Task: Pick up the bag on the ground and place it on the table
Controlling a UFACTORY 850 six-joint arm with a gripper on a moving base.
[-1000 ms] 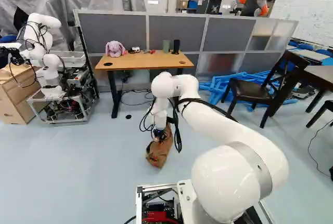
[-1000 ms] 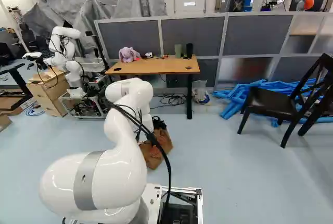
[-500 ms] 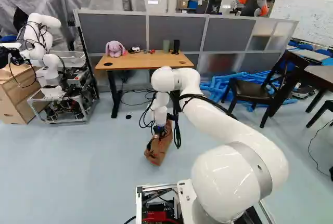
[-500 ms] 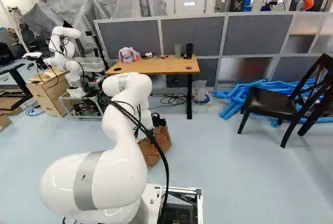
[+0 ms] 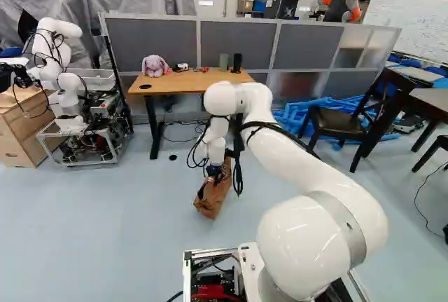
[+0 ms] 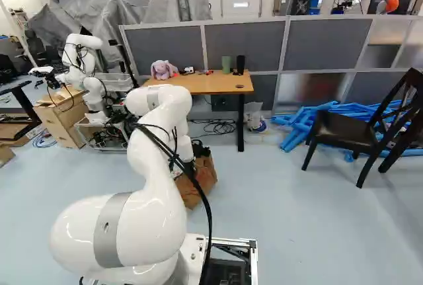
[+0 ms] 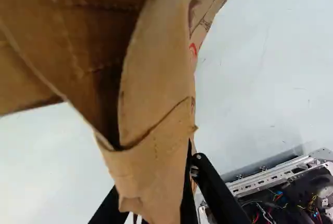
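Note:
In the left base view my gripper (image 5: 216,172) is low above the floor, at the upper end of the brown paper bag (image 5: 212,198). The bag tilts below it; I cannot tell whether its lower end touches the floor. The arm partly covers the bag (image 6: 204,178) in the right base view. In the wrist view the gripper (image 7: 156,195) is shut on the bag's folded rim, and the open bag (image 7: 156,86) spreads ahead of the fingers. The table (image 5: 171,86) with its wooden top stands beyond the bag, against the partition.
A plush toy (image 5: 155,65), a green cylinder (image 5: 223,62) and a black one (image 5: 236,62) stand on the table, with small items between. Cables lie beneath it. Another robot (image 5: 66,95) is at the left. A dark chair (image 6: 360,133) and blue tubes (image 6: 301,126) are at the right.
My arm has risen a little, and the bag has shifted upward with the gripper. The bag's lower end now shows slightly higher in both base views. The base has stayed put.

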